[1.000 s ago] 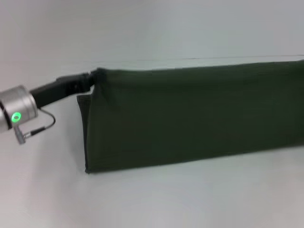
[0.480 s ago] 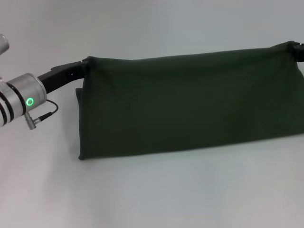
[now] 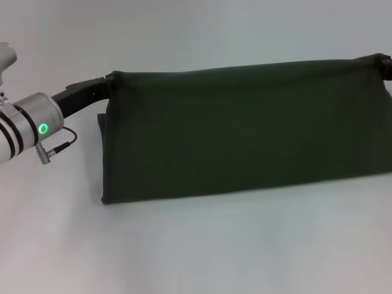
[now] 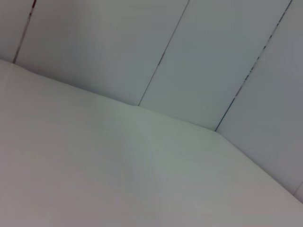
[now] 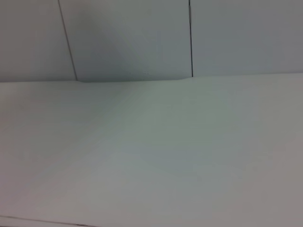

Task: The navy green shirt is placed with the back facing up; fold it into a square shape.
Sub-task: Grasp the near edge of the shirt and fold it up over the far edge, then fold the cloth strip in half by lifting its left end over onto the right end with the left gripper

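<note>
Across the middle of the head view, the navy green shirt hangs stretched; left gripper pinches its 10 o'clock corner, right gripper clamps the 2 o'clock one. Bottom edge meets the tabletop, roomy toward 6.

A plain white table carries the lower edge of the navy green shirt.

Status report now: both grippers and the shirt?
Left gripper and right gripper each shut on a top corner. Navy green shirt raised, lower edge on table. No obstruction.
</note>
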Available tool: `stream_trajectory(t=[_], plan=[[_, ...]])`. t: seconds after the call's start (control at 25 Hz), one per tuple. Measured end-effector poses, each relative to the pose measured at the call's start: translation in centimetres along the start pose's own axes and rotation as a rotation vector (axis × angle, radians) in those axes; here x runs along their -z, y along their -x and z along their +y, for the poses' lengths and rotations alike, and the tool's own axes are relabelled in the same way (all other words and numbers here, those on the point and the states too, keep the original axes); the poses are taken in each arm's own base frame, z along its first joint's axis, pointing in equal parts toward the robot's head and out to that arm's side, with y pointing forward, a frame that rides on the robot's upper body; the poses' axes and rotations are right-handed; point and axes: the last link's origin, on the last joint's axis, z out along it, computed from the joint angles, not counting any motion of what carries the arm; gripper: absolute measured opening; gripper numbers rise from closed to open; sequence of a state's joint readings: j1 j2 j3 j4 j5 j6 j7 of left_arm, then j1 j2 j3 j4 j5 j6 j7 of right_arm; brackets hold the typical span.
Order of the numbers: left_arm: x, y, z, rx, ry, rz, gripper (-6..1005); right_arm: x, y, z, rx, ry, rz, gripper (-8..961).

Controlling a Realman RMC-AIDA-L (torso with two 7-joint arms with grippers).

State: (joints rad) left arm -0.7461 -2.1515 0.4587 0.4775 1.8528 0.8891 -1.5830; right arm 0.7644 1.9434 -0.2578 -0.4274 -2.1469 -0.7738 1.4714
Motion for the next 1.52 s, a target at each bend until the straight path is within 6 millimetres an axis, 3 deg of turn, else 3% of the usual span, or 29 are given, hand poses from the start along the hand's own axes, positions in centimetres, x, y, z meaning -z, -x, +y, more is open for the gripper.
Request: stream_trajectory(t=[0.92,1.16,1.36,1.52], plan=[[-0.8,0.0,0.4,0.002,-0.023,0.034,12,-1.0,0.1,0.6,0.039,-0.035,0.005,97],[-1.0,-0.4,0.5,0.023,-0.023,0.054,121,-0.9,0.0,0.4,0.041,-0.043,0.004,115],[-0.5,-0.7,0.0,0.063,-0.038,0.098,212,-0.6,0.3,-0.1,0.035,-0.060,-0.006,261],[0.1,-0.5,-0.4,0.093,-0.039,0.117,503,-0.2,0.4,-0.5,0.008,-0.050,0.001,390]])
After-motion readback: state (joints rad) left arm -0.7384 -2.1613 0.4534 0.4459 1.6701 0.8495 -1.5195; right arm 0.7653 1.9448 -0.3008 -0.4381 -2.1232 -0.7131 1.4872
